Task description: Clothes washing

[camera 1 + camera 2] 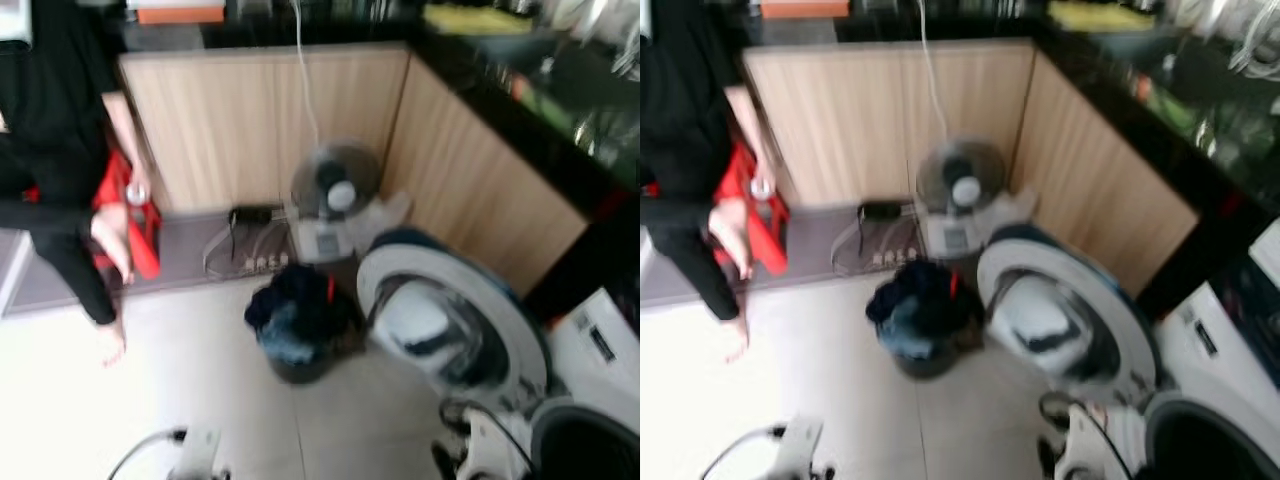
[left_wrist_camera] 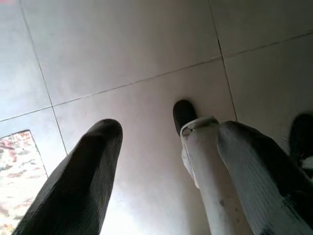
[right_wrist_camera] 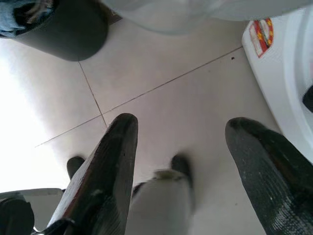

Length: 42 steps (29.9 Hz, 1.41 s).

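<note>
From the head, a dark basket (image 1: pixel 298 325) of clothes stands on the floor (image 1: pixel 200 400) beside the open washer door (image 1: pixel 450 320); a person (image 1: pixel 60 150) sits nearby. The left claw (image 2: pixel 166 161) hangs spread and empty over tiles. The right claw (image 3: pixel 181 161), likewise spread and empty, hangs near the basket and washer (image 3: pixel 283 73).

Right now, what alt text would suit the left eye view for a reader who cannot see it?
Blurred kitchen corner: a front-loading washing machine with its round door swung open, beside a dark basket heaped with clothes. A fan stands behind it, and a person in black sits at the left.
</note>
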### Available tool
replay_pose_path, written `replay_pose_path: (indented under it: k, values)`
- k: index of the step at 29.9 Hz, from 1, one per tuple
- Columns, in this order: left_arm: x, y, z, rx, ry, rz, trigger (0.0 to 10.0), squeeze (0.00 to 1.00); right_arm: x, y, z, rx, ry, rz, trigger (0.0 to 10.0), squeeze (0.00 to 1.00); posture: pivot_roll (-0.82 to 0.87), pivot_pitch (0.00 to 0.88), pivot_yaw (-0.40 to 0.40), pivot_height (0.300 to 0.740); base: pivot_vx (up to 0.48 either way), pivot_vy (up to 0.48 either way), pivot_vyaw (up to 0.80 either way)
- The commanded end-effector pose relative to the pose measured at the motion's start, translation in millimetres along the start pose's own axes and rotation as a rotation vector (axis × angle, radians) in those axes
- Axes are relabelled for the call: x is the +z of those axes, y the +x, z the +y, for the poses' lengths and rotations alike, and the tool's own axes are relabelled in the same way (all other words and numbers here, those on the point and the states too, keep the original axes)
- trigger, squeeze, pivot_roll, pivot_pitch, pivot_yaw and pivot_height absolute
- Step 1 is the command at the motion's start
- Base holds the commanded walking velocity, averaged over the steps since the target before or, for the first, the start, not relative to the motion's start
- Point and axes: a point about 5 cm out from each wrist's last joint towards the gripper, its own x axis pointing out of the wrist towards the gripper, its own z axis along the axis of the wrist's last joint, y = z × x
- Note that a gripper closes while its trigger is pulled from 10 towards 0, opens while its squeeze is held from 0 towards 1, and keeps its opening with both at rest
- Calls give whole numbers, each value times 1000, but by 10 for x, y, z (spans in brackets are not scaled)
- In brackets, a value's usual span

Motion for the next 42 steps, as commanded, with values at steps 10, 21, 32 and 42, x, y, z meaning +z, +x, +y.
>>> replay_pose_path:
  k: [10, 21, 32, 42]
  values:
    - [-21, 1, -88, -23, 2, 8, 10000, 0, -42, -19, -86, -26, 7, 12, 10000, 0, 31, 62, -16, 740, 0, -480, 0]
    - [-21, 1, -88, -23, 2, 8, 10000, 0, -42, -19, -86, -26, 7, 12, 10000, 0, 31, 62, -16, 740, 0, -480, 0]
    - [-11, 2, -88, -28, -72, 4, 10000, 0, -37, -18, -70, -10, 34, -6, 10000, 0, 31, 66, -14, 740, 0, 131, 0]
    - [-11, 2, -92, -30, -78, 3, 10000, 0, -36, -19, -69, -6, 39, -9, 10000, 0, 32, 64, -15, 740, 0, 447, 0]
